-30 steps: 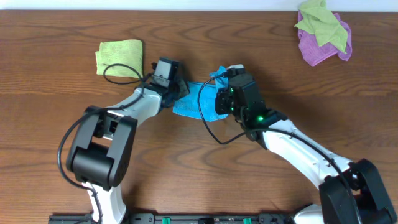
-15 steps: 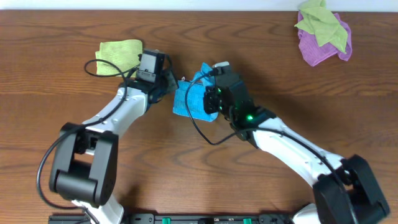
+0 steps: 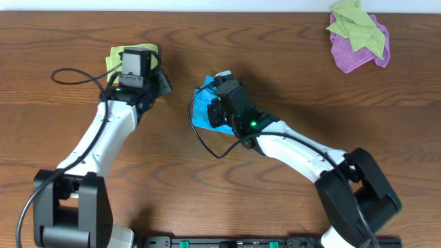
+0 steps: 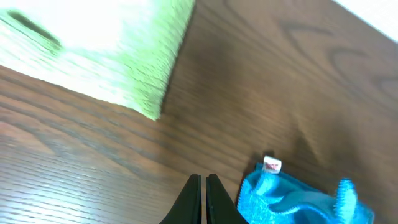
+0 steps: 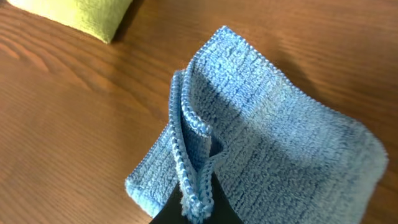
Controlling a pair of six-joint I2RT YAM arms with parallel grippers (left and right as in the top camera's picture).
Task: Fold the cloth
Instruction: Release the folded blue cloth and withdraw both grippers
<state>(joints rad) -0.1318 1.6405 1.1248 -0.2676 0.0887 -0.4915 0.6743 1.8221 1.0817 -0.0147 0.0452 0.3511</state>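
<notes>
The left gripper (image 4: 204,182) is pulling back toward the green cloth (image 4: 118,59), fingers together and empty, leaving the right gripper (image 5: 198,208) pinching the doubled edge of the cloth (image 5: 280,146) at the middle of the table (image 3: 289,69), seemingly to lay the fold flat.

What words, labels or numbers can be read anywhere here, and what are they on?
No text here can be read.
Small white tag at the edge of the sky-blue cloth: faint reddish print, too blurred to read.
Folded green cloth and wooden table: no lettering visible.
</notes>
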